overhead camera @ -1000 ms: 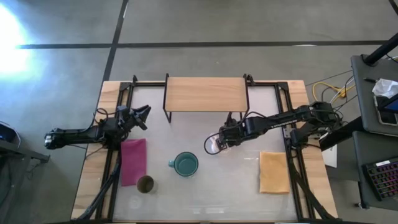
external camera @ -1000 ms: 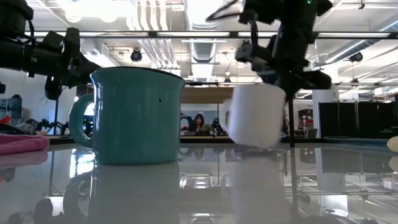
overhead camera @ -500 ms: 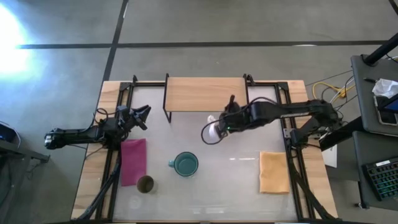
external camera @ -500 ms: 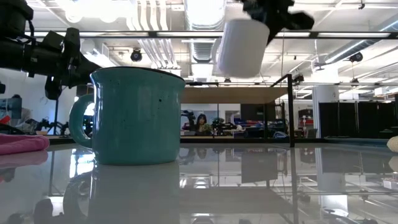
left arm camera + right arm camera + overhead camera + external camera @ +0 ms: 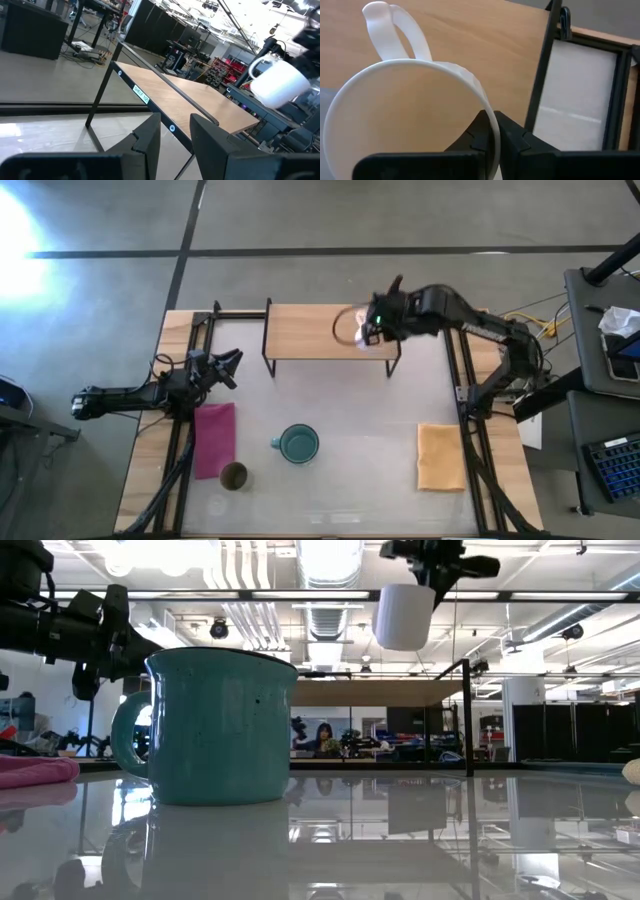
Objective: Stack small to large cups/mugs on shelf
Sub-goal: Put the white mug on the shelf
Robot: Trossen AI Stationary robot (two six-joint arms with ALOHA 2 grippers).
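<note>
My right gripper (image 5: 376, 326) is shut on the small white mug (image 5: 358, 330) above the right part of the wooden shelf (image 5: 320, 330); the mug also shows high in the low view (image 5: 403, 616) and in the left wrist view (image 5: 277, 84). The teal mug (image 5: 298, 444) stands on its base on the table's middle. The olive-brown tumbler (image 5: 234, 476) stands by the pink cloth. My left gripper (image 5: 228, 365) waits at the table's left, its fingers a little apart and empty. My right gripper pinches the white mug's rim (image 5: 489, 131), one finger inside the mug and one outside, on the side across from the handle (image 5: 395, 40). The fingers come from above. The mug hangs lifted clear above the shelf, about upright, its opening up.
A pink cloth (image 5: 214, 439) lies at the left and an orange cloth (image 5: 440, 456) at the right. The shelf's black legs (image 5: 398, 366) stand at the table's far middle. Black frame rails run along both table sides.
My right gripper has carried the white mug up off the table's middle and toward the far edge, and it now hangs above the shelf's right part. The mug has stayed about upright. The left arm has kept still.
</note>
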